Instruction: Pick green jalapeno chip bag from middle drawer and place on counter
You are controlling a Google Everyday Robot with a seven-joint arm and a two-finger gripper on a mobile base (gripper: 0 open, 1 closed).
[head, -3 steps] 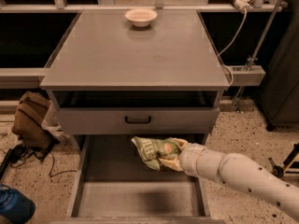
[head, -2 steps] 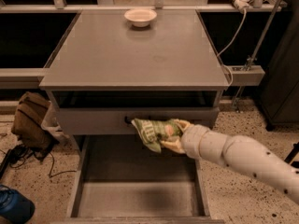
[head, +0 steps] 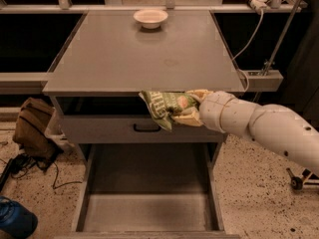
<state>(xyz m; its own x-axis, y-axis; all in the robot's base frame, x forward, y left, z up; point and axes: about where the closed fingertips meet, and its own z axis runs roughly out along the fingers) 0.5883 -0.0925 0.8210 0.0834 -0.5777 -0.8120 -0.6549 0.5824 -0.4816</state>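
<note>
Green jalapeno chip bag hangs in the air, clamped tight in the claw, level with the front edge of the bench. It is in front of the upper drawer front and above the open middle drawer. A white bowl sits at the bench's far edge.

The bag partly hides the pincer at the front of the counter.
</note>
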